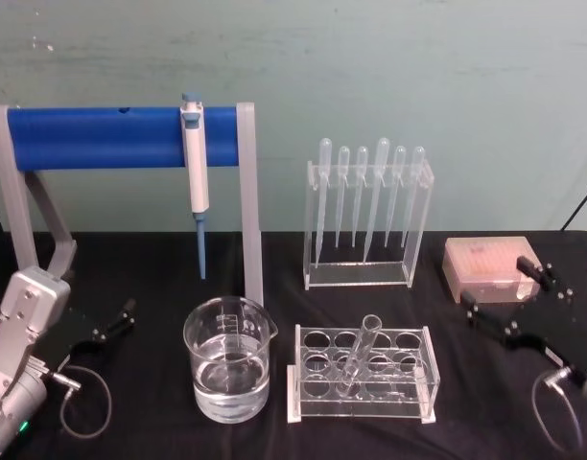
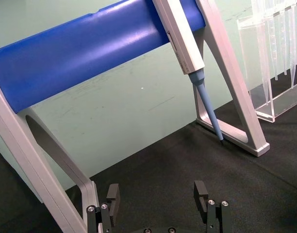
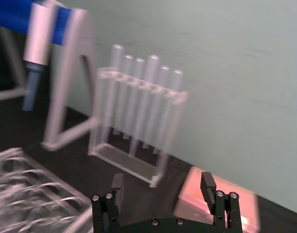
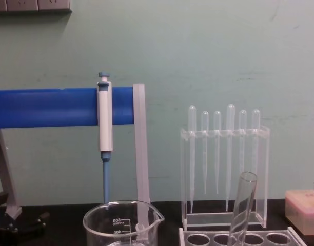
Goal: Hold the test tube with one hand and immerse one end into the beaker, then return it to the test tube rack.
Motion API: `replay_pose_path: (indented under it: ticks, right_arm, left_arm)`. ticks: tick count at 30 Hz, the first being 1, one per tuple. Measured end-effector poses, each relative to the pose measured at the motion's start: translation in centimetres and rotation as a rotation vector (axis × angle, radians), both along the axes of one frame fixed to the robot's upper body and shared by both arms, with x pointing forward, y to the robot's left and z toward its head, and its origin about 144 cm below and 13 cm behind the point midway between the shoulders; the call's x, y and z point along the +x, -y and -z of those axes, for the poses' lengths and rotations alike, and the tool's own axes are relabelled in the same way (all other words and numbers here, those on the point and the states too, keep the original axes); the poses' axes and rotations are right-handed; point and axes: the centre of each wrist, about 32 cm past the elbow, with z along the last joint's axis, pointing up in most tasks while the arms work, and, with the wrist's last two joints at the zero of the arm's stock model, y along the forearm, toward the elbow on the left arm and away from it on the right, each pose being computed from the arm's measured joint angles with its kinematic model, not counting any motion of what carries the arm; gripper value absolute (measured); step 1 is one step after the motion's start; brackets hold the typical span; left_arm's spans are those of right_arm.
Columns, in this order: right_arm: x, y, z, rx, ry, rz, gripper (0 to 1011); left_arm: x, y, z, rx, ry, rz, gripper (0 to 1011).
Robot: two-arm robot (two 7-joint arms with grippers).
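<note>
The test tube (image 1: 361, 356) leans tilted in a clear rack (image 1: 416, 401) at the table's front centre, its rim up; it also rises from the rack in the chest view (image 4: 243, 205). The beaker (image 1: 228, 359), partly filled with clear liquid, stands just left of the rack, and its rim shows low in the chest view (image 4: 122, 221). My left gripper (image 1: 113, 324) rests open on the black table left of the beaker, empty (image 2: 157, 194). My right gripper (image 1: 503, 287) is open and empty to the right of the rack, near a pink box (image 3: 162, 187).
A blue-barred stand (image 1: 121, 137) at the back left holds a white pipettor (image 1: 196, 163) with a blue tip. A clear holder (image 1: 368, 220) with several plastic pipettes stands behind the tube rack. A pink tip box (image 1: 487, 266) sits at the right.
</note>
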Motion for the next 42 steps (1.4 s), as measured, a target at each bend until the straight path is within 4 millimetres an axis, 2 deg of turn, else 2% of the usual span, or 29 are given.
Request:
replay_pose_path:
  ticks: [3, 8, 14, 19, 23, 42]
  right_arm:
    - [-0.8, 1.3, -0.4, 0.007, -0.043, -0.14, 1002]
    - [-1.6, 2.5, -0.5, -0.013, -0.077, -0.298, 1002]
    - [-2.1, 2.9, -0.2, -0.033, -0.094, -0.452, 1000]
    - [-2.0, 2.3, -0.2, -0.037, -0.065, -0.594, 1000]
    - [-1.6, 1.7, -0.3, -0.035, -0.048, -0.63, 1000]
    - [3.2, -1.9, -1.2, 0.003, -0.032, -0.717, 1002]
  left_arm:
    - [0.0, 0.0, 0.0, 0.0, 0.0, 0.0, 1000]
    - [0.0, 0.0, 0.0, 0.0, 0.0, 0.0, 1000]
    - [0.0, 0.0, 0.0, 0.0, 0.0, 0.0, 1000]
    - [0.0, 0.0, 0.0, 0.0, 0.0, 0.0, 1000]
    - [0.0, 0.0, 0.0, 0.0, 0.0, 0.0, 1000]
    - [0.0, 0.0, 0.0, 0.0, 0.0, 0.0, 1000]
